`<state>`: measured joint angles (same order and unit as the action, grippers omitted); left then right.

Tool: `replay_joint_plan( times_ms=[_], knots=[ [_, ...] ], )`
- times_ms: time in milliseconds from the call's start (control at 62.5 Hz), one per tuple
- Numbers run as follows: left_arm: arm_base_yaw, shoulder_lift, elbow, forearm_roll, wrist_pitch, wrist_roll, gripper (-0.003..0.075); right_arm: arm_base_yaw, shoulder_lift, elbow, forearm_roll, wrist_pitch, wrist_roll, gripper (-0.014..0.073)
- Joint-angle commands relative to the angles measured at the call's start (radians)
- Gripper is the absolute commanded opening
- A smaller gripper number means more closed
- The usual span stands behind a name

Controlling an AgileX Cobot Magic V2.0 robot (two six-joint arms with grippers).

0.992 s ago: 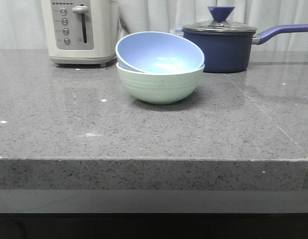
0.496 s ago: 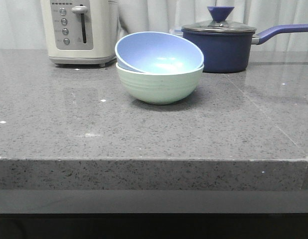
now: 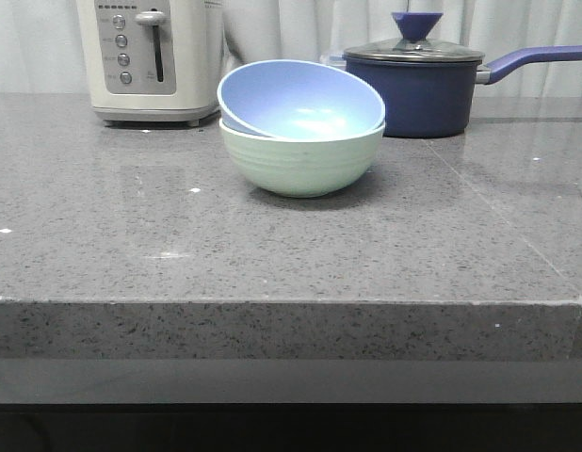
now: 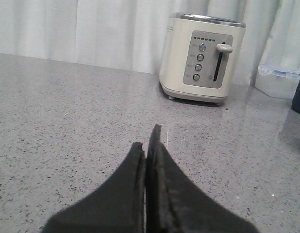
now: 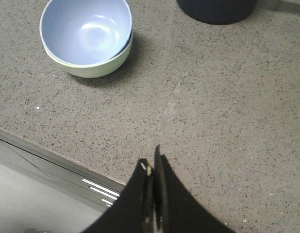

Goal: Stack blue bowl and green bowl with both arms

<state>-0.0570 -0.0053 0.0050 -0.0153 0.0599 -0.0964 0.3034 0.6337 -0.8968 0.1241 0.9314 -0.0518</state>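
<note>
Front: blue bowl (image 3: 300, 99) nested, tilted, in green bowl (image 3: 300, 162) mid-counter (image 3: 272, 254), between toaster (image 3: 150, 58) and saucepan (image 3: 423, 85)
Left wrist: left gripper (image 4: 149, 145) clenched, empty, low over counter
Right wrist: right gripper (image 5: 153, 167) clenched, empty, well apart from bowls

Pale curtains (image 3: 291, 38) hang behind a speckled grey stone counter (image 3: 272, 254), softly lit from above.

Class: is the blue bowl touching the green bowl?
Touching. The front view shows the blue bowl nested, tilted, inside the green bowl, resting on its rim.
</note>
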Motion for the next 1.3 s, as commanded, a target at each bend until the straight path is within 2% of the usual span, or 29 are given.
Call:
replay_joint_plan(
  times_ms=[0,928,1056,1184,1280],
  knots=[
    [0.003,-0.017,0.004,0.003,-0.087,-0.002,-0.002,-0.001,0.001,-0.024,-0.005,-0.061,-0.003,-0.0063],
    [0.003,-0.017,0.004,0.003,-0.087,-0.002,-0.002,-0.014,-0.024,-0.019,-0.023,-0.073,-0.005,-0.0063],
    [0.003,-0.017,0.004,0.003,-0.087,-0.002,-0.002,-0.105,-0.107,0.062,-0.024,-0.201,-0.027,-0.0063],
    [0.003,-0.017,0.004,0.003,-0.087,-0.002,-0.002,-0.195,-0.22,0.236,-0.024,-0.407,-0.109,-0.0063],
    [0.003,-0.017,0.004,0.003,-0.087,-0.002,-0.002,-0.233,-0.318,0.373,-0.024,-0.564,-0.119,-0.0063]
  ],
)
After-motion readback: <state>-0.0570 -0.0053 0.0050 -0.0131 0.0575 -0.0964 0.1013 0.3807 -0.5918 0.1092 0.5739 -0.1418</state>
